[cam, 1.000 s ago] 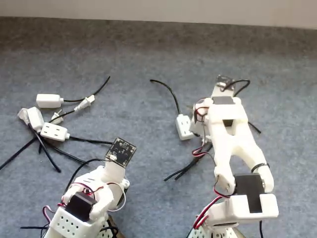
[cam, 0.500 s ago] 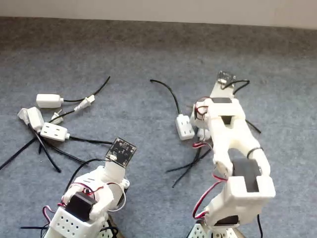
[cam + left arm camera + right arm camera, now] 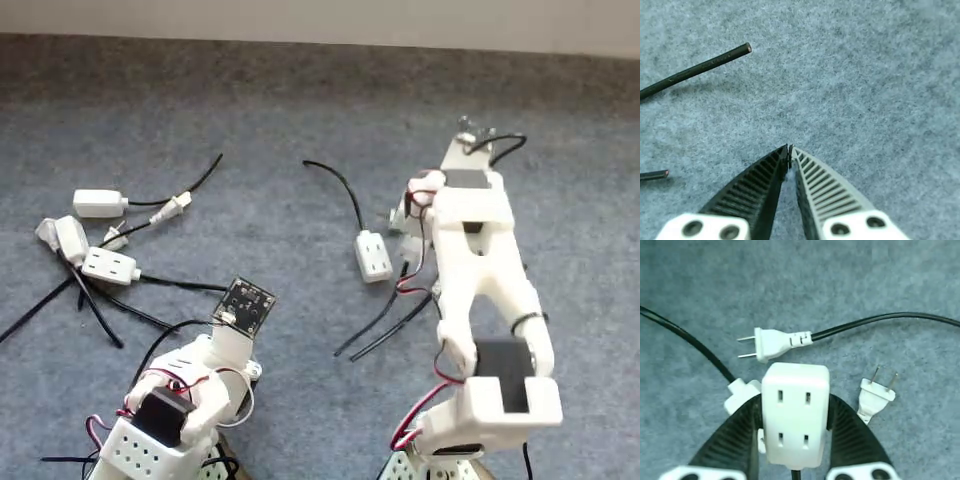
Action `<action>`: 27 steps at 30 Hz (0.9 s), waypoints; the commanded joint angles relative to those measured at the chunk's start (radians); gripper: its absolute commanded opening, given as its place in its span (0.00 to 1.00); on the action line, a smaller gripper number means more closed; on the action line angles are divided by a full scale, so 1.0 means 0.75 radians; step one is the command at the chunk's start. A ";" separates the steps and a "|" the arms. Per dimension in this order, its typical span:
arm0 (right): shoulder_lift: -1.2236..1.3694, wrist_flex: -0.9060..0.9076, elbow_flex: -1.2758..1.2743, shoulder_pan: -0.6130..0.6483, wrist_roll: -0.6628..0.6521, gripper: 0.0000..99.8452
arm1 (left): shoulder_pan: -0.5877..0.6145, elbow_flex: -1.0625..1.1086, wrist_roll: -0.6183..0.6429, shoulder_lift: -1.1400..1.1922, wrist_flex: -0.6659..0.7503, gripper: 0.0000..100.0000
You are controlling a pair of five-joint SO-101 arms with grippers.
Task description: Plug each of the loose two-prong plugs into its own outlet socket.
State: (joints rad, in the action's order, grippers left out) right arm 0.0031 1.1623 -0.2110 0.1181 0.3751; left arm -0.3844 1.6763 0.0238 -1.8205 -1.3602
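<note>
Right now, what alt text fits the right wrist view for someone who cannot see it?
The right gripper clasps a white outlet block with two pairs of slots between its black fingers. Just beyond the block a white two-prong plug on a black cord lies on grey carpet, and a second loose plug lies beside one finger.

- Lit softly and evenly from overhead, bright across the grey short-pile carpet (image 3: 280, 110).
- Shaded only faintly alongside the black round cable (image 3: 695, 70) and under the white two-prong plastic plug (image 3: 775, 343).
- Nearly washed out on the white two-socket plastic outlet block (image 3: 795, 415); darkened in the narrow gaps at its flanks.
</note>
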 commanded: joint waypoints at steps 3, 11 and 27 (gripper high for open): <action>-0.220 0.228 0.226 0.157 0.139 0.01 | -0.021 0.024 0.000 0.001 0.018 0.03; -0.118 0.226 0.199 0.551 0.368 0.01 | -0.021 0.024 0.000 0.001 0.018 0.03; 0.480 -0.118 0.267 0.660 0.548 0.23 | -0.019 0.024 0.000 0.001 0.018 0.03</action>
State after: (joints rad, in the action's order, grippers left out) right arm 0.3790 1.0886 -0.0667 0.6045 0.7710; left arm -0.3844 1.6763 0.0238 -1.8205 -1.3602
